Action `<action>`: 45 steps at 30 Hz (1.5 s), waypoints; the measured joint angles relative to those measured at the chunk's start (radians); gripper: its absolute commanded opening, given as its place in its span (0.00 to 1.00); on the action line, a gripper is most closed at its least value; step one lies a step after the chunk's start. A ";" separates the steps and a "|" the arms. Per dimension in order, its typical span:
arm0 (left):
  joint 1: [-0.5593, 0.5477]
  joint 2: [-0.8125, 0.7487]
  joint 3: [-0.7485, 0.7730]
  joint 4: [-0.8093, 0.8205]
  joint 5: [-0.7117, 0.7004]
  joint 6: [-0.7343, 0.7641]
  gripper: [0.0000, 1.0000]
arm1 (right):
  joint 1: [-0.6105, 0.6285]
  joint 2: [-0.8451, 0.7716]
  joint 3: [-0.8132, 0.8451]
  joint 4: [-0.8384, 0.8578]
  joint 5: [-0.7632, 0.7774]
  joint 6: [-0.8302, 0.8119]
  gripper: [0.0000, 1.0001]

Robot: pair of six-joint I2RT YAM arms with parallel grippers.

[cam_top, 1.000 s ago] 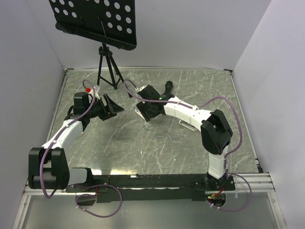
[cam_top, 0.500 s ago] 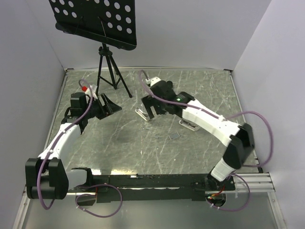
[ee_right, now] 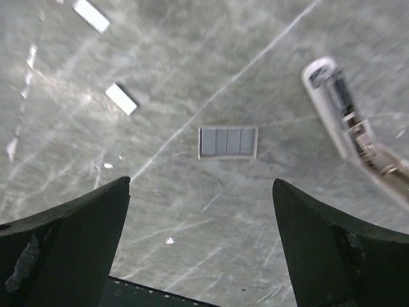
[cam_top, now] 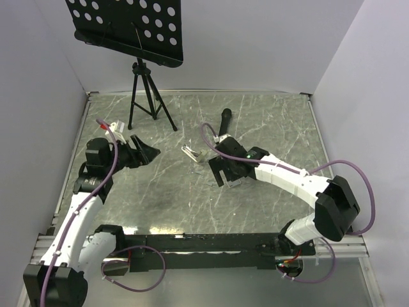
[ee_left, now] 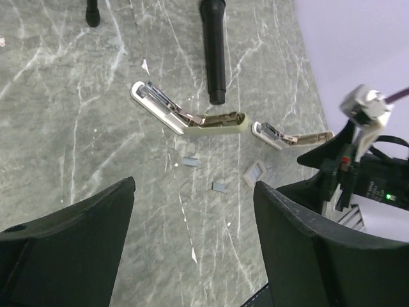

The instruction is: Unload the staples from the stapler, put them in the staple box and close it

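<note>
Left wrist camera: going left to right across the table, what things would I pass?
tripod foot → open stapler → second open stapler → right arm. The black microphone and loose staples overlap these, so they are left out.

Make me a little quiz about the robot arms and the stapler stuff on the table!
1. True or false: the right gripper is shut on the open stapler.
2. In the right wrist view, what lies on the table just ahead of that gripper? A) a grey staple strip B) a coin C) a key
3. Fill in: the left gripper is ____ and holds nothing.
Key: 1 false; 2 A; 3 open.
</note>
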 measured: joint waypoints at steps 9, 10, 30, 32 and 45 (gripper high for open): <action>-0.051 -0.004 0.000 -0.051 -0.087 0.023 0.80 | -0.010 -0.002 -0.140 0.177 -0.134 0.053 0.79; -0.051 -0.006 0.000 -0.057 -0.098 0.026 0.80 | -0.010 -0.002 -0.159 0.212 -0.150 0.058 0.78; -0.051 -0.059 0.000 -0.090 -0.241 0.039 0.80 | 0.053 0.198 -0.156 0.489 -0.187 0.042 0.72; -0.051 -0.063 0.000 -0.093 -0.248 0.039 0.80 | 0.070 0.216 -0.126 0.488 -0.166 0.036 0.72; -0.051 -0.083 0.000 -0.099 -0.275 0.039 0.81 | 0.096 0.397 0.090 0.431 -0.072 -0.011 0.77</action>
